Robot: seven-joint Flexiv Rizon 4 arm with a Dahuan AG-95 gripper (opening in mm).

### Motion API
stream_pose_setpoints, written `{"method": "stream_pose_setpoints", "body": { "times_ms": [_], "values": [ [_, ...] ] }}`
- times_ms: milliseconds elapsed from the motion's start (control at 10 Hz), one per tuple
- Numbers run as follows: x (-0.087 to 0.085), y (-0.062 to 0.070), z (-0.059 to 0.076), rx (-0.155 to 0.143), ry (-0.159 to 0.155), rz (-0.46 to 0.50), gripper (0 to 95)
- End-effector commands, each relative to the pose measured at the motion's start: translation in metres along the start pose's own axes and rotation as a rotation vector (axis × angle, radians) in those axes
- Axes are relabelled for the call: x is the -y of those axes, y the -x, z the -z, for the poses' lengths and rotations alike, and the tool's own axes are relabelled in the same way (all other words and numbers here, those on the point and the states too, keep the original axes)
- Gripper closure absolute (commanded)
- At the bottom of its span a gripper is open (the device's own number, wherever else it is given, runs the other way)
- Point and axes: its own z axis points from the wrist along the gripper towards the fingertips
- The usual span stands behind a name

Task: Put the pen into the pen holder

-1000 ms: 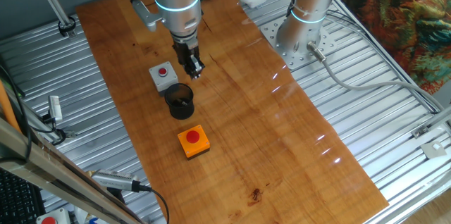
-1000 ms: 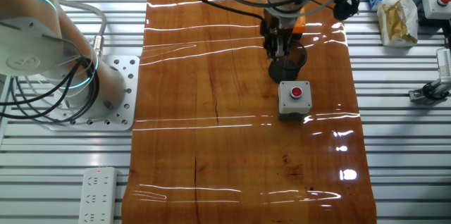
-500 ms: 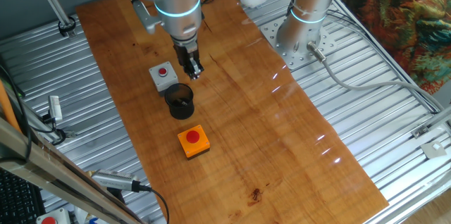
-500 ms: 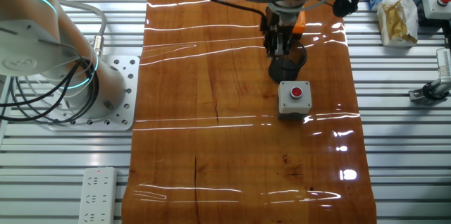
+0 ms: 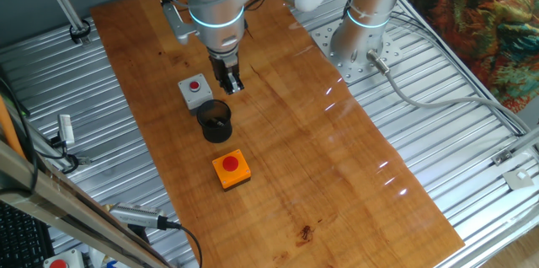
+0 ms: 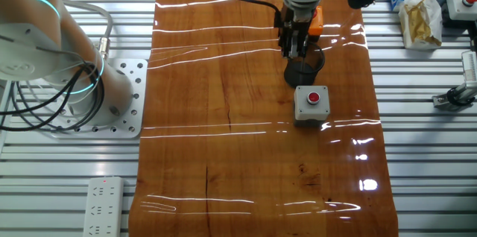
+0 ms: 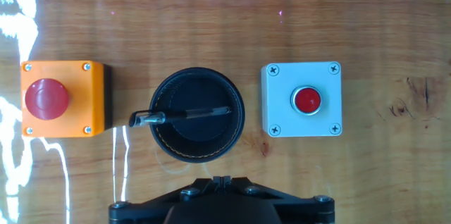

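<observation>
The pen holder [image 7: 198,115] is a black round cup between the two button boxes; it also shows in one fixed view [image 5: 215,122] and the other fixed view [image 6: 305,71]. The pen [image 7: 184,115] lies slanted inside the cup, its lighter end resting over the left rim. My gripper [image 7: 220,179] hangs above the cup's near rim with its fingers closed together and nothing between them. In the fixed views the gripper [image 5: 232,83] [image 6: 293,46] is above and just beside the cup, apart from it.
A grey box with a red button [image 7: 302,100] stands right of the cup and an orange box with a red button [image 7: 62,99] stands left of it. The wooden board [image 5: 278,133] lies on a ribbed metal table. The arm's base [image 5: 358,49] is at the board's far side.
The arm has risen a little above the cup, the gripper staying shut. The pen and the cup have not moved.
</observation>
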Motion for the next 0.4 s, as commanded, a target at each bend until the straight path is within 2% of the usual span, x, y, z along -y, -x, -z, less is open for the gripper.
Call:
{"method": "stream_pose_setpoints", "body": {
  "times_ms": [100, 400],
  "values": [
    [-0.0019, 0.0014, -0.0039, -0.002, -0.006, 0.000, 95.0],
    [-0.0038, 0.0023, -0.0054, 0.000, -0.013, 0.008, 95.0]
  ]
}}
